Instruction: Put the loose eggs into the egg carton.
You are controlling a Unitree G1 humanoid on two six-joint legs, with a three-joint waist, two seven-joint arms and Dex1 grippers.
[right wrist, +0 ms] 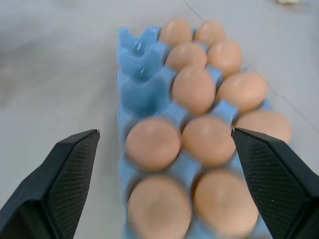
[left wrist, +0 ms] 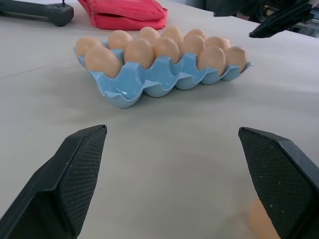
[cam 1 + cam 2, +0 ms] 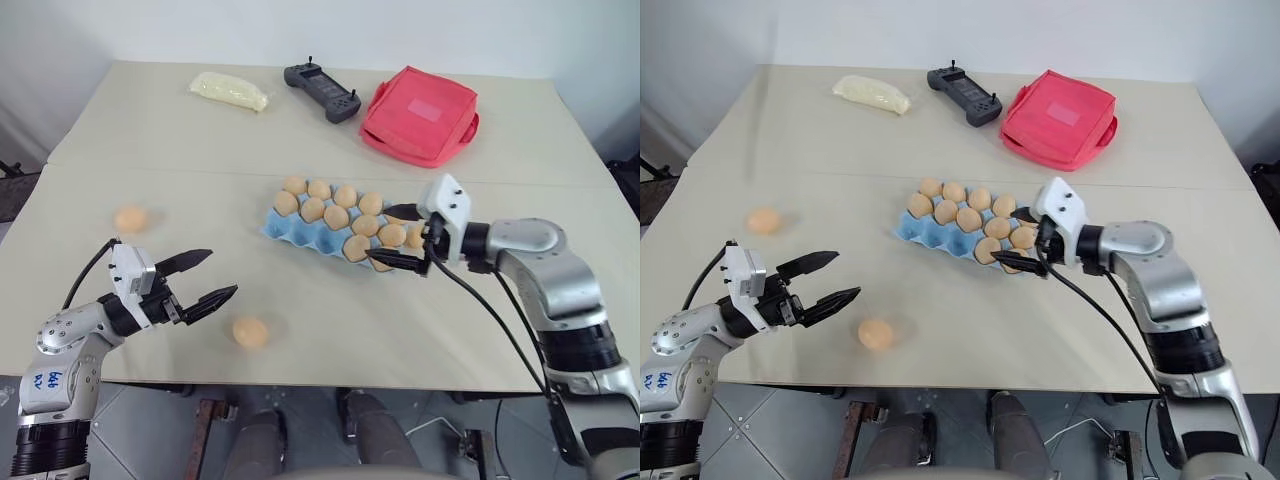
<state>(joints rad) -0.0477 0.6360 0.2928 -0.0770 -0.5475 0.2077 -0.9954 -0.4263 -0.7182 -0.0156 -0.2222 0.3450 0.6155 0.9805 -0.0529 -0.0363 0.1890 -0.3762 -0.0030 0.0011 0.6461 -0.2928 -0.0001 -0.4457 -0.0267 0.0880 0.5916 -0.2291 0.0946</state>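
The light blue egg carton (image 3: 330, 228) sits near the middle of the beige table (image 3: 300, 140), most of its cups filled with pale orange-tan eggs; a few cups along its near-left edge are bare (three show in the right wrist view). Two loose eggs lie on the table well apart from the carton — one egg (image 3: 131, 218) out toward the left side, the other egg (image 3: 250, 331) close to the front edge.

The left claw (image 3: 200, 279) hangs level over the table between those two eggs, its black fingers spread wide and holding nothing; the nearer egg lies just beside its lower finger. The right claw (image 3: 395, 238) is at the carton's right end, angled slightly down and pointing left, fingers also wide apart and empty, with the filled cups right before it.

At the far side of the table lie a pale yellow packet (image 3: 229, 90), a black handheld controller (image 3: 322, 91) and a red square bag (image 3: 420, 115) — all well clear of the carton.
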